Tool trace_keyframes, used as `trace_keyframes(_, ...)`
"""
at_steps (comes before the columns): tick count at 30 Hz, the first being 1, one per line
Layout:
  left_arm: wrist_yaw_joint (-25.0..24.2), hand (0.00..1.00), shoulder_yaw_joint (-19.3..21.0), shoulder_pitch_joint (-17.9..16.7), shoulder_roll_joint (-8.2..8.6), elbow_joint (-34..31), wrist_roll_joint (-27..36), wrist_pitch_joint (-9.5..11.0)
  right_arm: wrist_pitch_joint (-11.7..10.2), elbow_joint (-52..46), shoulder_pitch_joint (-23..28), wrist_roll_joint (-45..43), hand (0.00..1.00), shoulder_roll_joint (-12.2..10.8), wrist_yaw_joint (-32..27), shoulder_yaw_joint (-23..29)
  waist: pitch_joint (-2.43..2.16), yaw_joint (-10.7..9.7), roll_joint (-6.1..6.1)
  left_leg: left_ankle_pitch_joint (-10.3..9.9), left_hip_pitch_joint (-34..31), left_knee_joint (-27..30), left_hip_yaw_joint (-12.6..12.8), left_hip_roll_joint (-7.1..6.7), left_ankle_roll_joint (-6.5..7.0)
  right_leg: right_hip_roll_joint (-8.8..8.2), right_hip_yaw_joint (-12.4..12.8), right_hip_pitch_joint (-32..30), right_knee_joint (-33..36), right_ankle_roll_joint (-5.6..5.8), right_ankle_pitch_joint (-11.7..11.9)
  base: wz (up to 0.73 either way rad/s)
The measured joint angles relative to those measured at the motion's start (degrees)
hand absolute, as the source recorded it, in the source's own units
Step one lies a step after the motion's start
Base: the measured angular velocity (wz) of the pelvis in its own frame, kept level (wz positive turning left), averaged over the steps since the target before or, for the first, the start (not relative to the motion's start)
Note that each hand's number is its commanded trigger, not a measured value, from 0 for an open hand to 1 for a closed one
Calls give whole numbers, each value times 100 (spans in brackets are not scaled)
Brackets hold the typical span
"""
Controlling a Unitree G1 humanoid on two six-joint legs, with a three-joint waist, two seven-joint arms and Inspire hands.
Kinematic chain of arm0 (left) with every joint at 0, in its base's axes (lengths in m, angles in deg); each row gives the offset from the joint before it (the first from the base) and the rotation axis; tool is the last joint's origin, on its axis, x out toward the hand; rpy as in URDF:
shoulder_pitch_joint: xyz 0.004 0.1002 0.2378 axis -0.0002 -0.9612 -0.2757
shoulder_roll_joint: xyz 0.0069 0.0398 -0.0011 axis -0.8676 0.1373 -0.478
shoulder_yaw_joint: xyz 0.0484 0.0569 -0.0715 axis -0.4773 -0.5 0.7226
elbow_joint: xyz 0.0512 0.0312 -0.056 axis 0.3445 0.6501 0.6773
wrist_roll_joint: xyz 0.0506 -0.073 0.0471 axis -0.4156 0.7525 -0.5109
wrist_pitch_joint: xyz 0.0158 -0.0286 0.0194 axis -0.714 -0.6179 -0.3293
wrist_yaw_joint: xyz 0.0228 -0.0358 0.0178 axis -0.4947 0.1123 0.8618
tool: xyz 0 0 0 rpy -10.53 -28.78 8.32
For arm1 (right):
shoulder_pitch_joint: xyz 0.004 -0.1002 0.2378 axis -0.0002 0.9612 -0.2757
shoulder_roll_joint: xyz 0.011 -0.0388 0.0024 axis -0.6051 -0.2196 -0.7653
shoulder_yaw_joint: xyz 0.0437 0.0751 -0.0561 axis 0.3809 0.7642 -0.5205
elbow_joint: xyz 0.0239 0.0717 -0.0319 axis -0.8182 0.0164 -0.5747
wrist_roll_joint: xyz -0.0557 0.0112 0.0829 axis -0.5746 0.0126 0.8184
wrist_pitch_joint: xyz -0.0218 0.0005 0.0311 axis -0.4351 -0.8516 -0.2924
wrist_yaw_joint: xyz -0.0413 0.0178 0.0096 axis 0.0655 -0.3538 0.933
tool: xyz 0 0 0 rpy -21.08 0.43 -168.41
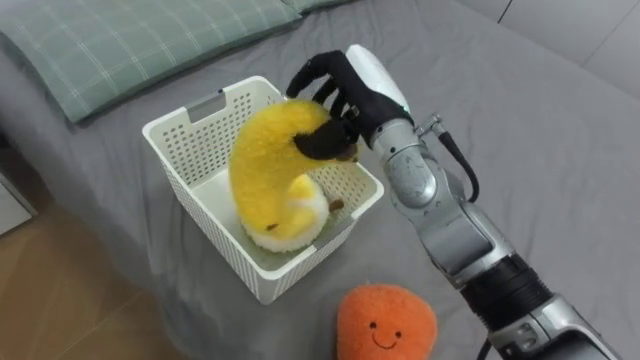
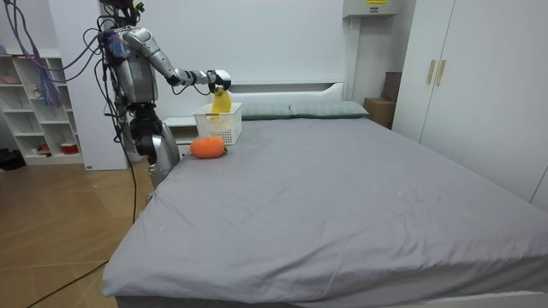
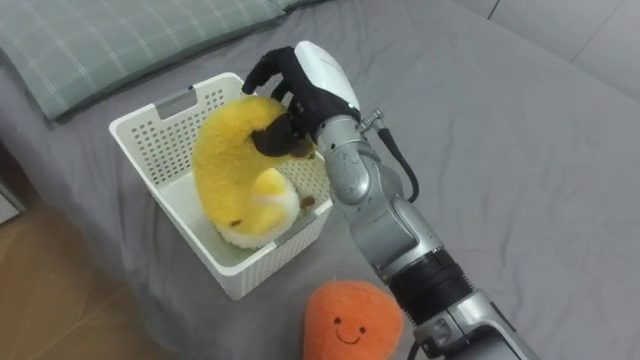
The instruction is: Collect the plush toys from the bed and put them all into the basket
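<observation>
A curved, fuzzy yellow plush banana [image 1: 270, 180] stands on end inside a white, square, perforated plastic basket [image 1: 175, 125] at centre frame on the smooth grey bed [image 1: 540, 150]. The robot's right hand [image 1: 345, 90], reaching in from the lower right, curls its dark fingers over the toy's upper end, the thumb pinching below. A round orange plush [image 1: 385, 322] with a smile lies at bottom centre, just outside the basket. A checked green pillow [image 1: 130, 45] lies upper left.

a home bedroom: grey bed [image 2: 342, 197], pillows [image 2: 321, 109], white wardrobe [image 2: 475, 77].
</observation>
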Motion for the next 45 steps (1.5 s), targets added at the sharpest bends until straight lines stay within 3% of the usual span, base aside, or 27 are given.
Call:
trace_keyframes(20, 5, 0, 9, 59, -4, -1, 1, -68, 5, 288, 0, 64, 0, 41, -6, 1, 5, -4, 18, -1, -16, 12, -27, -32, 12, -25, 8, -5, 4, 0, 0, 0)
trace_keyframes(35, 20, 0, 14, 68, 4, 1, -1, -66, -11, 390, 7, 75, 0, 67, -4, 11, -23, -27, 102, 0, 8, 8, -21, -33, 15, -27, 40, -12, 3, 0, 0, 0)
trace_keyframes(41, 8, 0, 70, 15, 17, 7, -114, -66, -100, 360, 126, 567, 0, 263, -35, 309, -32, -46, 87, 8, 30, -8, 30, -21, 28, -33, 73, 5, 4, 0, 0, -3)
trace_keyframes(45, 9, 0, 122, -109, 2, 7, -110, -19, -270, 365, 253, 1180, 0, 302, -218, 527, -28, -247, 101, 11, 166, -38, 156, 32, 37, -34, 129, 83, 3, 0, 1, -8)
